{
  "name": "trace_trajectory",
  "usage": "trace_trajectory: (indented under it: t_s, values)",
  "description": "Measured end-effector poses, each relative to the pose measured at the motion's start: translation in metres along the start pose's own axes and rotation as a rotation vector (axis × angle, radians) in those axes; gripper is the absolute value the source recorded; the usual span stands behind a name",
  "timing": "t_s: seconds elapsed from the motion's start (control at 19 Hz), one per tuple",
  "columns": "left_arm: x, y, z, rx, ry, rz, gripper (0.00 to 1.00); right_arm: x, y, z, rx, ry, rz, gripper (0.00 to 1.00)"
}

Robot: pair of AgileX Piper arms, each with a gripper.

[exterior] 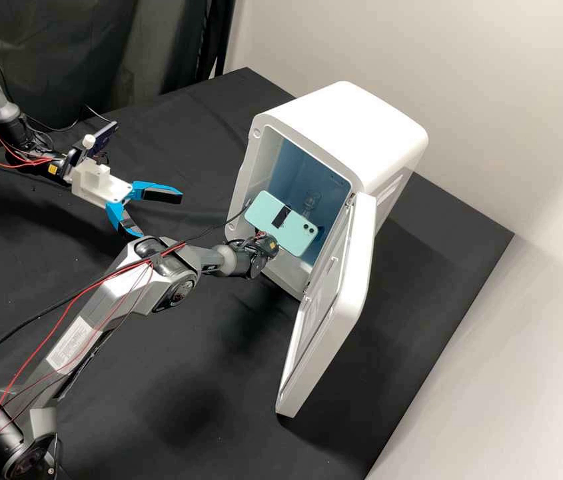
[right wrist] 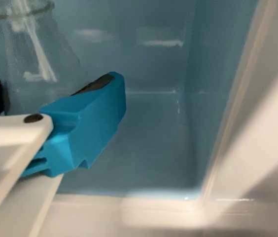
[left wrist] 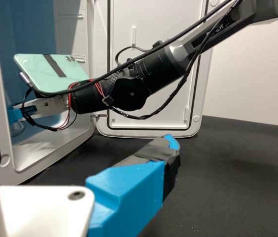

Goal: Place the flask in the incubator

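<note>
If the flask tips: you lose it on the chamber floor. The flask [right wrist: 28, 54] is smooth, clear glass, and I cannot tell whether its base rests on anything yet, so back out only once you judge it standing.
Incubator: the incubator [exterior: 368, 127] stands at the right of the bench with its blue chamber facing left. The flask sits inside it, toward the far wall.
Door: the door [exterior: 331, 300] hangs open on the near side, just beside the right arm. A slanted pull-out could knock it or drag it against the arm.
Cable: the black cable [exterior: 218, 228] runs along that arm past the chamber's rim, so watch that it doesn't snag when you back out.
Right gripper: the right gripper [right wrist: 45, 89] is inside the chamber, wide open at the flask. One blue finger [right wrist: 87, 111] has its dark pad clear of the glass and the other is on the opposite side, so it does not appear to be pinching the flask.
Left gripper: the left gripper [exterior: 158, 215] hangs over the bench to the left of the incubator, fingers spread wide, holding and touching nothing.
</note>
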Motion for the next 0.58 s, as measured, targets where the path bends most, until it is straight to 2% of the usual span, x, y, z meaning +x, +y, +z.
trace_trajectory:
  t_s: [0.11,0.16,0.32,0.47,0.58]
  values:
    - [0.0,0.0,0.0,0.0,0.0,0.0,1.0,0.0,-0.0005,-0.0001,-0.002,0.001,-0.005,1.0]
    - [0.0,0.0,0.0,0.0,0.0,0.0,1.0,0.0,-0.0006,-0.0001,0.012,0.001,-0.006,1.0]
    - [0.0,0.0,0.0,0.002,0.0,0.0,1.0,-0.0008,-0.0051,0.004,0.016,-0.024,-0.032,1.0]
    - [0.0,0.0,0.0,0.002,0.0,0.0,1.0,-0.0009,-0.0061,0.0037,-0.004,-0.02,-0.042,1.0]
    - [0.0,0.0,0.0,0.002,0.0,0.0,1.0,-0.0011,-0.0052,0.005,-0.002,-0.019,-0.047,1.0]
